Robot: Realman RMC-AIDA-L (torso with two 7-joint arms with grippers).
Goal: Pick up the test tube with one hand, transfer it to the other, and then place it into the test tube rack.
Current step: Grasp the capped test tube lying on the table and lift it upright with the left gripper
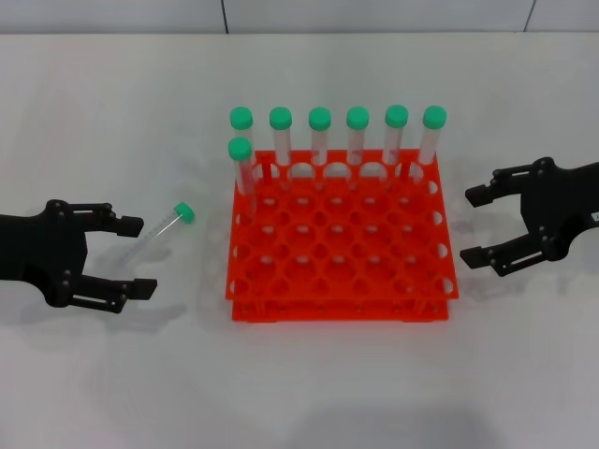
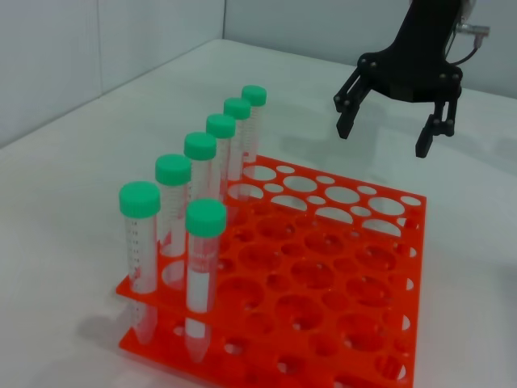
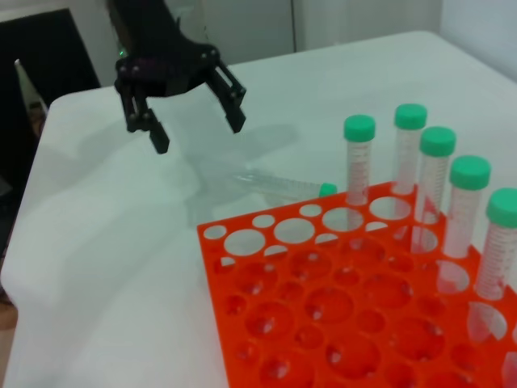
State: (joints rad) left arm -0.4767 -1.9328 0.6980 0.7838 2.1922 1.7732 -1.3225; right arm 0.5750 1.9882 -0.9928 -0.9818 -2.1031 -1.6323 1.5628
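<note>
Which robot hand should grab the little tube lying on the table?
The left gripper. The test tube lies loose on the table below and ahead of its open fingers. The right gripper, also open, sits across the test tube rack, farther from the tube.

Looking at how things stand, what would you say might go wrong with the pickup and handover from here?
The test tube lies loose on the table below and ahead of the open fingers of the left gripper; being round, it may roll when they close. Its cap end points toward the test tube rack, so a nudge could push it against the rack. The right gripper waits open across the rack; a handover above the seven standing tubes could knock them.
</note>
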